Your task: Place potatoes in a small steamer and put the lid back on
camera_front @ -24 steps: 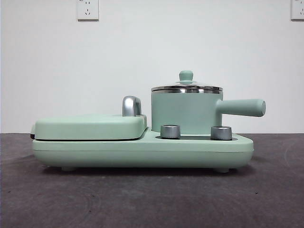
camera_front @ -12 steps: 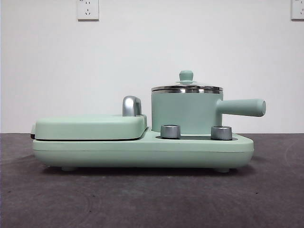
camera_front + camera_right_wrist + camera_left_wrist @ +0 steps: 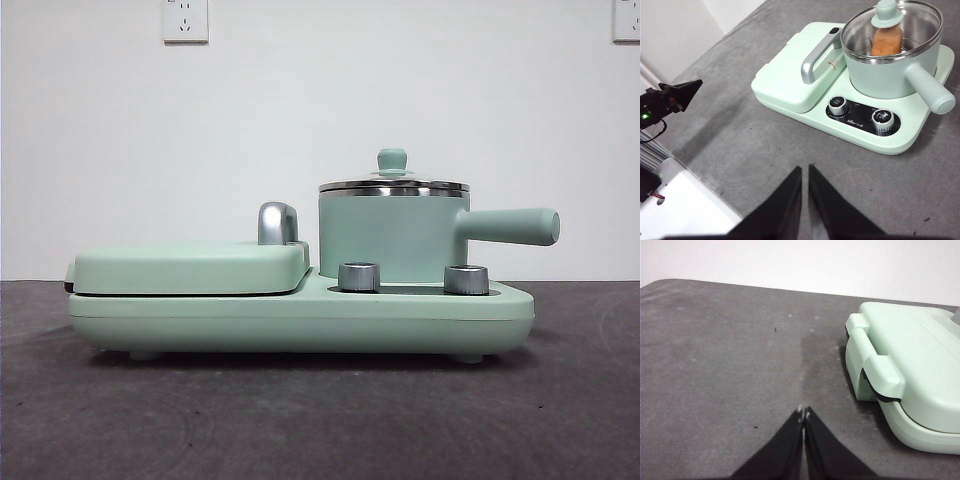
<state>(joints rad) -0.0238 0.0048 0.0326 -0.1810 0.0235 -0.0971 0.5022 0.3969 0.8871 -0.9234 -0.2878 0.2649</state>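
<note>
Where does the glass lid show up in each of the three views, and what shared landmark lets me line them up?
Front view: the lid sits on the small steamer, right of centre, seen edge-on.
Left wrist view: not in it; only the griddle end of the cooker shows.
Right wrist view: the lid is at the upper right, on the steamer, with the potato visible through the glass.
Shared landmark: the closed mint-green griddle cover, present in all three.

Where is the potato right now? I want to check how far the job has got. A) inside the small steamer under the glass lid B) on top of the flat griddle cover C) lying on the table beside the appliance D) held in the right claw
A: the right wrist view shows the orange-brown potato standing inside the small steamer, seen through the clear lid seated on its rim.
</note>
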